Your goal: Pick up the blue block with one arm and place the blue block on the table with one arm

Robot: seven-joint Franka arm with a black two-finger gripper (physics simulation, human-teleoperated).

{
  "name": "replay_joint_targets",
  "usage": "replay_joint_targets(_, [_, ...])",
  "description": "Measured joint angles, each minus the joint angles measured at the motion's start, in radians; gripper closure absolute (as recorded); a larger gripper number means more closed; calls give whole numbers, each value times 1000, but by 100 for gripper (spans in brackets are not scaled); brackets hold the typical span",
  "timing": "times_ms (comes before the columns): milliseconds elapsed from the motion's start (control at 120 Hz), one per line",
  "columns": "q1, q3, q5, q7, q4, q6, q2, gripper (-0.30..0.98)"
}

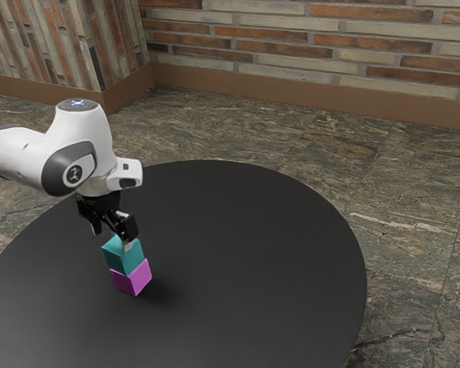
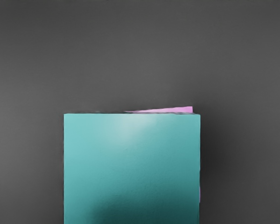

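Since the blue block [image 1: 123, 259] sits atop the pink block [image 1: 141, 278], about five o'clock from the gripper [image 1: 113, 238] in the exterior view, descend straight, centre well, then pinch evenly. The fingers look spread and released. Dull black table [image 1: 238, 261] stretches toward three o'clock; brick wall [image 1: 330, 42] stands at one, past mottled floor [image 1: 406, 192].

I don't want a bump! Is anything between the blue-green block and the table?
Yes, the pink block is right under the blue-green block, between it and the table. I see nothing else there.
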Motion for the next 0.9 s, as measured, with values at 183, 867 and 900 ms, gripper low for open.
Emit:
replay_joint_targets(183, [0, -6, 1, 10, 10, 9, 39, 0])
replay_joint_targets(867, [1, -5, 7, 28, 56, 20, 138, 0])
replay_joint_targets(900, [0, -4, 7, 29, 58, 21, 143, 0])
